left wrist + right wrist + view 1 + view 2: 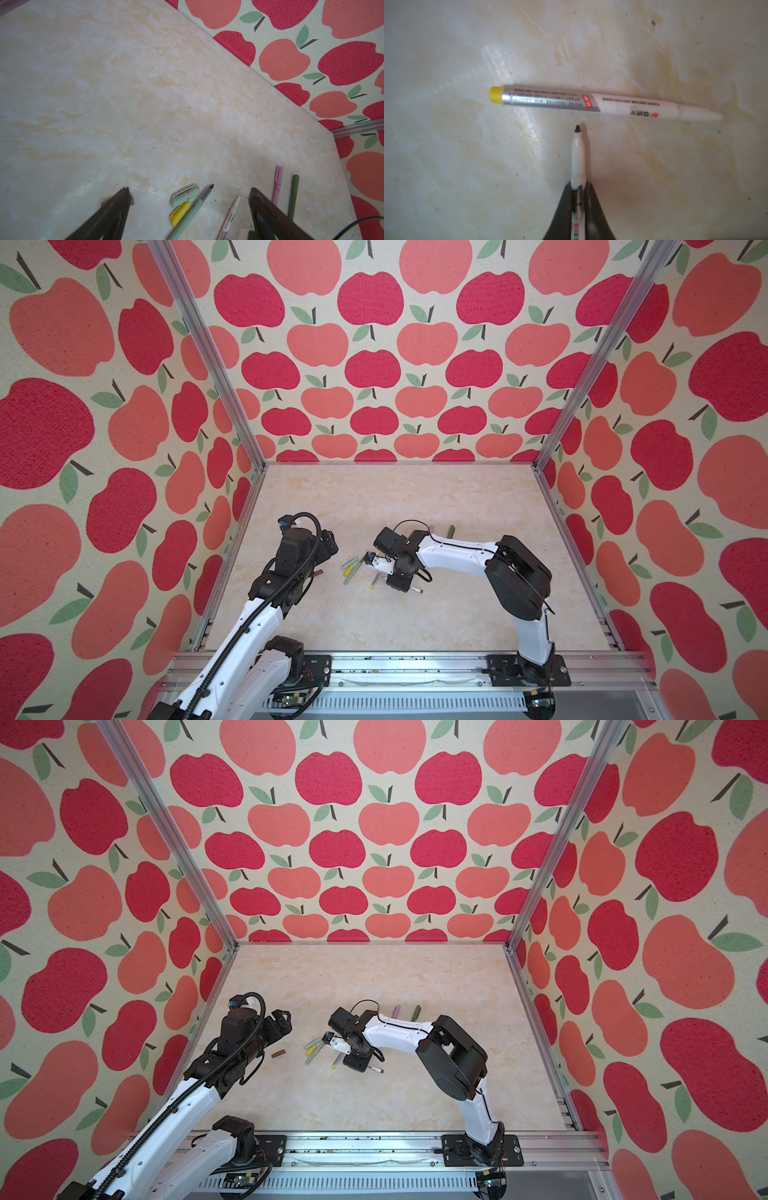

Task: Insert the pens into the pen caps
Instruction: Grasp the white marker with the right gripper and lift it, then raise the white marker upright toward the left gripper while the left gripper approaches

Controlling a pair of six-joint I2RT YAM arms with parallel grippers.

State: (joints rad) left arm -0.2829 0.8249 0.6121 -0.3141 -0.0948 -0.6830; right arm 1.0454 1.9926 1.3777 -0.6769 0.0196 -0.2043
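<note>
Gripping a white pen [578,153] near the centre, the right gripper [578,187] was clamped tight; the left gripper [284,1020] gaped empty beside the brown cap [278,1053]. Pink pen [278,185] and green pen [293,197] looked capped, far right; three seemingly remained.

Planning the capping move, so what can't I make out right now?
Brown cap: left wrist view, mostly behind a finger of the left tool.
White pen in the right tool: both top views, all but its rear end under the tool.
Print on the yellow-ended pen: right wrist view, blurred.
Pink pen, dark green pen: left wrist view, lower ends behind the other finger.
</note>
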